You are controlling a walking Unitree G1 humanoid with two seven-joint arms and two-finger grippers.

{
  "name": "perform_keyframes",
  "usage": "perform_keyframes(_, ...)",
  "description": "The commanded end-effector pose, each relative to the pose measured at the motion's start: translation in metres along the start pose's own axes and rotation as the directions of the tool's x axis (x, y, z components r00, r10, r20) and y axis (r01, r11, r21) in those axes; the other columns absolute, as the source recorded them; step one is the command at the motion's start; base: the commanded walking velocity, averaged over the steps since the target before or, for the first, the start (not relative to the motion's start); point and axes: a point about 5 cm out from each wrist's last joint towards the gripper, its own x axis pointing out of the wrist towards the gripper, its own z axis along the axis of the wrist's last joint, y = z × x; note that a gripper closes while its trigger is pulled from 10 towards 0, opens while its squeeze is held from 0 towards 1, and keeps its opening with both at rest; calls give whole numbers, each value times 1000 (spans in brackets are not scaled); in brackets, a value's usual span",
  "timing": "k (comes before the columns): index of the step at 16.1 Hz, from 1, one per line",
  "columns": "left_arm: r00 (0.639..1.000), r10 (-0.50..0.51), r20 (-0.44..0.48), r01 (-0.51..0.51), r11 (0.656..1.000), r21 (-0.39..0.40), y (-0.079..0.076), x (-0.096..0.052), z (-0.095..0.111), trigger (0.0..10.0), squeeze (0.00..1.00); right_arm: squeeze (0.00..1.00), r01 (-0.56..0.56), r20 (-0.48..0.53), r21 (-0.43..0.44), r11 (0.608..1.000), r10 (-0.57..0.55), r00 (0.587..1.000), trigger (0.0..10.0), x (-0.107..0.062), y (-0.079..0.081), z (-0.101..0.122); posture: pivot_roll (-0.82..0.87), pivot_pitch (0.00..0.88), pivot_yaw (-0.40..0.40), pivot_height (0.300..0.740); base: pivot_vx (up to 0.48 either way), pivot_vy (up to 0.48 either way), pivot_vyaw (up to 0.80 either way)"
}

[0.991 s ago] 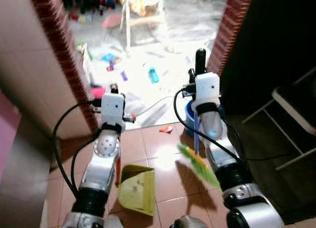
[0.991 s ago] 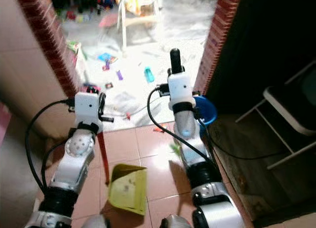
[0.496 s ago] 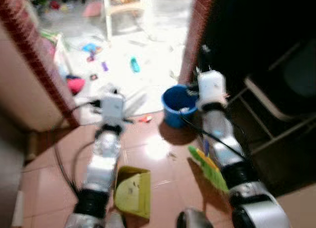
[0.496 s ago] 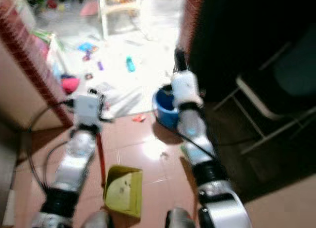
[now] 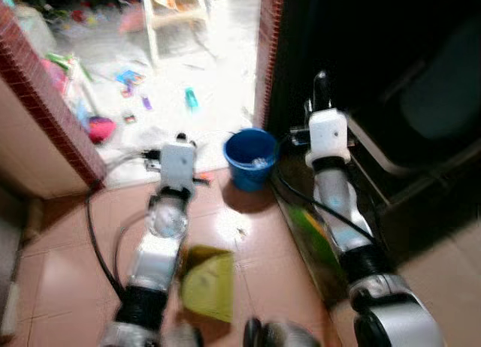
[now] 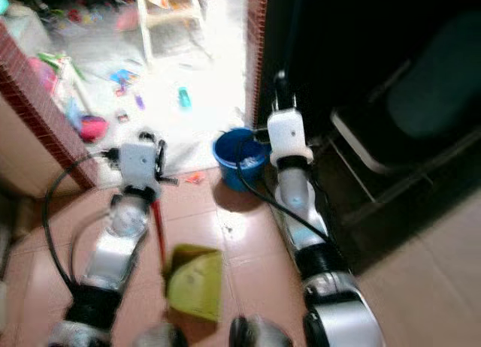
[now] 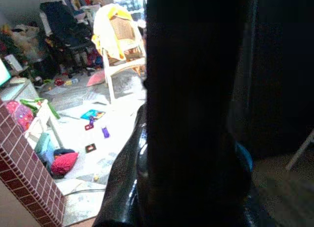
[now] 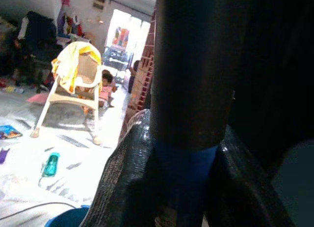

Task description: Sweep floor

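Note:
A yellow-green dustpan rests on the red-brown tiles in front of me, and its red handle rises to my left gripper, which is shut on it. In the left wrist view that handle appears as a dark pole between the fingers. My right gripper is shut on the broom's blue handle, which has a dark upper part. The broom's green bristles hang low beside my right forearm. The picture is blurred.
A blue bucket stands at the doorway between brick pillars. Beyond it, toys lie scattered on a bright floor near a white chair with a yellow cloth, with a person beside it. A dark folding chair stands on the right.
The camera has swung to the right, so the doorway and bucket now sit further left in view. Both grippers still hold the dustpan handle and the broom.

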Motion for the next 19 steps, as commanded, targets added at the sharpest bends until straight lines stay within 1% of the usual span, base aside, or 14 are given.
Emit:
perform_keyframes(1, 999, 17, 51, -17, 1000, 3, 2, 1, 10, 10000, 0, 0, -4, 68, -27, 1000, 6, 998, 10000, 9, -1, 14, -38, 31, 7, 740, 0, 0, 0)
perform_keyframes(2, 999, 19, 51, -19, 1000, 4, 3, 1, 10, 10000, 0, 0, -2, 74, -36, 999, 4, 997, 10000, 9, -1, 14, -38, 31, 7, 740, 0, 0, 0)
perform_keyframes(5, 998, 22, 51, -22, 1000, 6, 3, 1, 10, 10000, 0, 0, -9, 94, -6, 1000, 9, 996, 10000, 13, -1, 18, -35, 30, 6, 740, 0, 0, 0)
perform_keyframes(7, 998, 21, 51, -21, 1000, 5, 3, 1, 10, 10000, 0, 0, -2, 117, -34, 999, 6, 993, 10000, 16, -2, 21, -35, 30, 6, 740, 0, 0, 0)
perform_keyframes(10, 998, 13, 60, -14, 1000, 3, 2, 1, 13, 10000, 0, 0, 15, 125, -100, 995, -2, 992, 10000, 16, -6, 18, -35, 30, 6, 740, 0, 0, 0)
perform_keyframes(12, 998, 15, 56, -16, 1000, 4, 3, 0, 13, 10000, 0, 0, 19, 131, -123, 992, -3, 991, 10000, 16, -6, 17, -27, 34, 8, 740, 0, 0, 0)
perform_keyframes(13, 998, 18, 56, -19, 1000, 6, 5, -1, 14, 10000, 0, 0, 20, 118, -140, 990, -3, 993, 10000, 16, -6, 13, -9, 61, 5, 740, 0, 0, 0)
perform_keyframes(17, 997, 45, 59, -46, 999, 20, 14, -5, 18, 10000, 0, 0, 0, 54, -186, 982, 10, 998, 10000, 7, 1, -5, 22, 114, 3, 740, 0, 0, 0)
perform_keyframes(19, 997, 63, 53, -64, 998, 25, 20, -9, 18, 10000, 0, 0, -10, -45, -159, 987, 3, 999, 10000, -1, 8, -21, 33, 128, 2, 740, 0, 0, 0)
